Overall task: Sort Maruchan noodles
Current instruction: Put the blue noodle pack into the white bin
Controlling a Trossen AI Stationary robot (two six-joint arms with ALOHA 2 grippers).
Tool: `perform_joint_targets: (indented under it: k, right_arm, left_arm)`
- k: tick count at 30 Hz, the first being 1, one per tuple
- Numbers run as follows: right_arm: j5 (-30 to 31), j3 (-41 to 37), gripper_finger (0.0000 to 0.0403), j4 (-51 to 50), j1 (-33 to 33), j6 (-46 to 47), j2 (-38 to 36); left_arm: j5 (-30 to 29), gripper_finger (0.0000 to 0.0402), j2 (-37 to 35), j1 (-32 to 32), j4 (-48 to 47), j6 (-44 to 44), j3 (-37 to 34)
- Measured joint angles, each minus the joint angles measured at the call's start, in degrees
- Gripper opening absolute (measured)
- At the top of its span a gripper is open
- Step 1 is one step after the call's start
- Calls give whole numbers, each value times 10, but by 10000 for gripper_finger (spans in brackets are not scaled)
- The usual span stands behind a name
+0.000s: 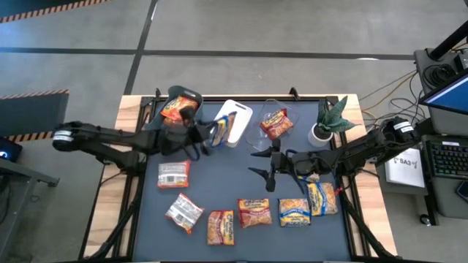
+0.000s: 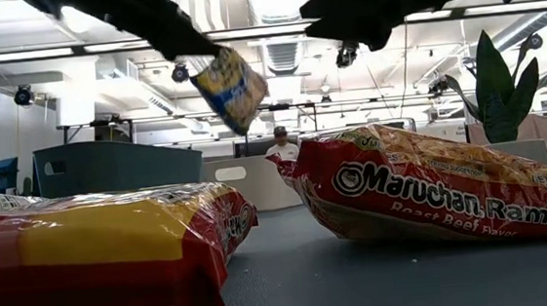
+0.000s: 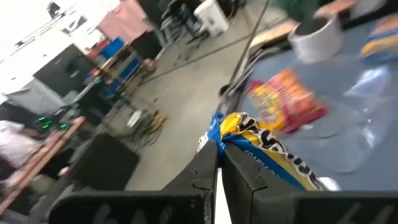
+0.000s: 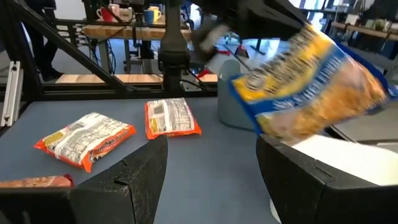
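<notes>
- The left gripper (image 1: pixel 207 136) pinches one corner of a blue-and-yellow packet (image 1: pixel 221 130), which hangs in the air above the surface (image 1: pixel 219 183), near the white bin (image 1: pixel 235 117).
- The right gripper (image 1: pixel 265 162) hovers near mid-surface, fingers spread wide and holding nothing.
- Other packets (image 1: pixel 254 212) lie flat along the near edge; one sits in the clear bin (image 1: pixel 257 131).
- The packet looks light and crinkly, likely slippery, with brittle noodles inside; a pinch on the sealed edge suits it.

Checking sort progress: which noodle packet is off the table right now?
The blue-and-yellow packet, pinched in the left gripper over the white bin; the others lie on the mat or in bins.
</notes>
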Motion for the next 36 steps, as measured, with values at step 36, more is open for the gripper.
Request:
perform_joint_targets:
  k: [36]
  right_arm:
    - [-15, -1, 233, -61, 7, 65, -8]
  left_arm:
    - [117, 0, 293, 196, -87, 50, 196]
